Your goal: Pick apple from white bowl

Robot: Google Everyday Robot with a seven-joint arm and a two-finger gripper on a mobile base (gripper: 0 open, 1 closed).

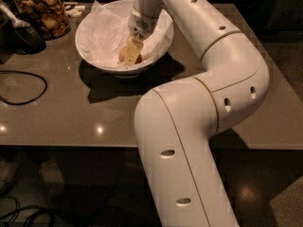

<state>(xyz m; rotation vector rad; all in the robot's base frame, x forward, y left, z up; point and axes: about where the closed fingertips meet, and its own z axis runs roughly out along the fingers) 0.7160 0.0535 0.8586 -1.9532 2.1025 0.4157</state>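
Note:
The white bowl (96, 56) stands on the far left part of the grey table (61, 112), lined with crumpled white paper. The apple (123, 56), small and orange-tan with a reddish side, lies at the bottom of the bowl. My gripper (132, 52) reaches down into the bowl from the right and sits right on the apple, covering its middle. Only the apple's left and right edges show past it.
A glass jar of brown snacks (46, 12) stands at the far left behind the bowl, beside a dark object (21, 32). A black cable (28, 91) loops on the table's left. My white arm (189, 126) fills the foreground and hides the table's middle.

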